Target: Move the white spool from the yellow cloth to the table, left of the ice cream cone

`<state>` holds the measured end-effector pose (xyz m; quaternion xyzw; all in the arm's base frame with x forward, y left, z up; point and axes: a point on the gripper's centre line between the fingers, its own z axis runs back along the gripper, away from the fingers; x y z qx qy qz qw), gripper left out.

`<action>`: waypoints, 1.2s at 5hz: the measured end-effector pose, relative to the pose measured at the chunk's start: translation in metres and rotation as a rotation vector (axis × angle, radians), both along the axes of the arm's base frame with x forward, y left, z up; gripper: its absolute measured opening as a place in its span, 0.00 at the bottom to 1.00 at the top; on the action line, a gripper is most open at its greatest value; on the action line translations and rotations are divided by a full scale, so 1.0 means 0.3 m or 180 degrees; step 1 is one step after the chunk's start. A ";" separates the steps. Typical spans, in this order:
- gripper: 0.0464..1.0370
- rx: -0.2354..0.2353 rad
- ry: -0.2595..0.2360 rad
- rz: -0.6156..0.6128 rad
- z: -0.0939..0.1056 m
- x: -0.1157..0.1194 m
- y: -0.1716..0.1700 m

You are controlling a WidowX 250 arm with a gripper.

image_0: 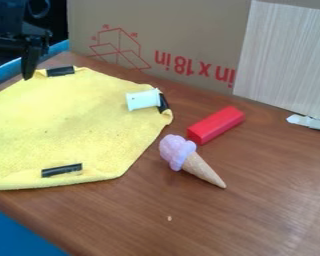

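Brown desk (269,210) carries, in the camera view, a yellow cloth (76,120) just beside the jaws of the gripper (30,70), their spread impossible to tell; pinching low and square by the nearest black strip (60,71) should limit slipping.

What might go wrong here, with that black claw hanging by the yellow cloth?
Two risks, as I judge it. If the gripper snagged or dragged the yellow cloth, the white spool lying on it near the right corner could roll or slide off. And the toy ice cream cone lies right by the near end of the red block, so a shifting cloth edge might push one against the other.
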<state>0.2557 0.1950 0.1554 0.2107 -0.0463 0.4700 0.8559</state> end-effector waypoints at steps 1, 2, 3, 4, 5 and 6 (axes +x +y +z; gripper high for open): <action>0.96 -0.0075 0.0078 -0.0028 -0.037 0.000 -0.006; 0.96 -0.0190 -0.0121 -0.0540 -0.046 0.054 -0.005; 0.96 -0.0147 -0.0329 -0.1041 -0.051 0.089 -0.012; 0.96 -0.0117 -0.0643 -0.1633 -0.035 0.134 -0.016; 0.96 -0.0154 -0.0599 -0.2260 -0.028 0.160 -0.038; 0.96 -0.0091 -0.0576 -0.2890 0.005 0.206 -0.067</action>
